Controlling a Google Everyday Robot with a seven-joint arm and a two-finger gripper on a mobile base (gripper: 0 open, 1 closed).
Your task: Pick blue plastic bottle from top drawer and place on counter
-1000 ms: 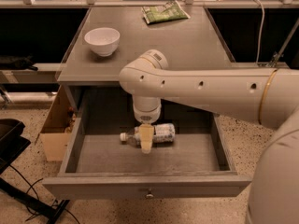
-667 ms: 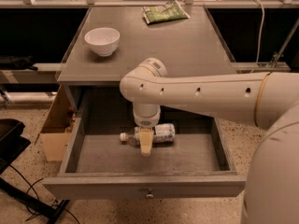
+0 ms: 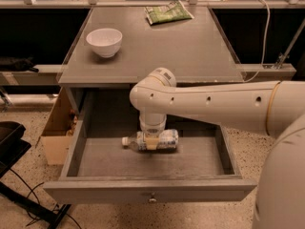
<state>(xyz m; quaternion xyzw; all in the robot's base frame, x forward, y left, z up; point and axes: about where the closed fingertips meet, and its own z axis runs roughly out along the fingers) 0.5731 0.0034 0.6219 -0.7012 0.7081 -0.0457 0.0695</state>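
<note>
The blue plastic bottle (image 3: pixel 167 140), clear with a white cap pointing left, lies on its side in the middle of the open top drawer (image 3: pixel 152 191). My gripper (image 3: pixel 151 141) reaches straight down into the drawer from the thick white arm and sits right on the bottle's middle, covering part of it. The bottle rests on the drawer floor. The grey counter (image 3: pixel 181 51) is directly above and behind the drawer.
A white bowl (image 3: pixel 104 41) stands on the counter's left side and a green snack packet (image 3: pixel 167 12) lies at its back edge. A cardboard box (image 3: pixel 56 128) sits on the floor left of the drawer. A black stand (image 3: pixel 12 142) is at the far left.
The arm's upper joint has swung a little to the right above the drawer. The gripper stays over the bottle's middle. The bottle has not moved.
</note>
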